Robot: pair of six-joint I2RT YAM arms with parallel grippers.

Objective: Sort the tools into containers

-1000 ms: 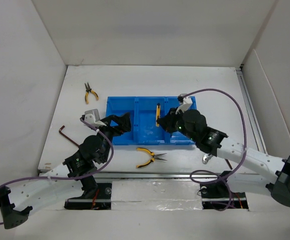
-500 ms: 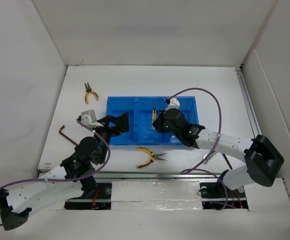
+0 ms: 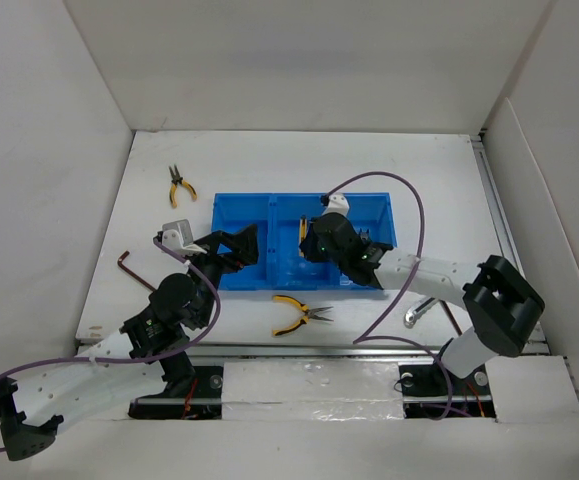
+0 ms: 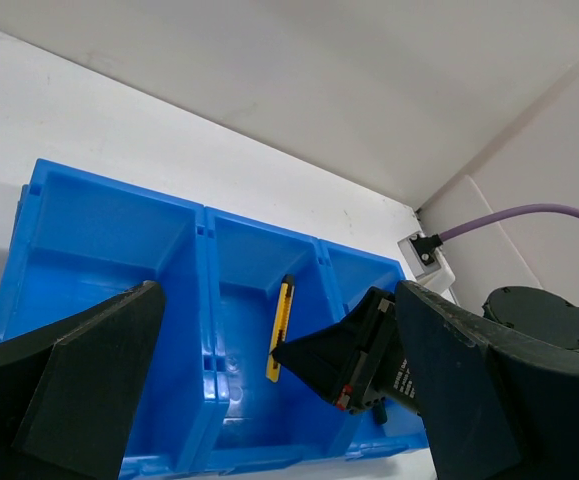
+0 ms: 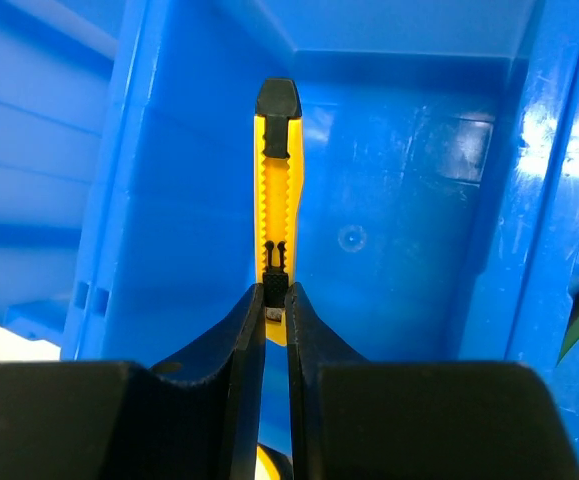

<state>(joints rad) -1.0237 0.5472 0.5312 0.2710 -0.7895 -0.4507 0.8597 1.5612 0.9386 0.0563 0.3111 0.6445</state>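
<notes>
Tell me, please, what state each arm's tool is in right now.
Left tool: open, holding nothing.
Right tool: closed on the yellow-and-black stick tool, in the blue tray, middle compartment.

The blue tray [image 5: 409, 200] is showing smooth, glossy plastic, its walls catching bright reflections and carrying fine scuffs. The yellow-and-black tool [image 5: 275, 190] is looking like hard plastic, its yellow body ridged along the middle and its black end cap duller, while the right gripper [image 5: 275, 305] is presenting matt black fingers [image 5: 244, 345]. The table [image 3: 389, 165] is appearing white and matt, and the purple cable [image 4: 529, 211] is looking smooth-sheathed.
</notes>
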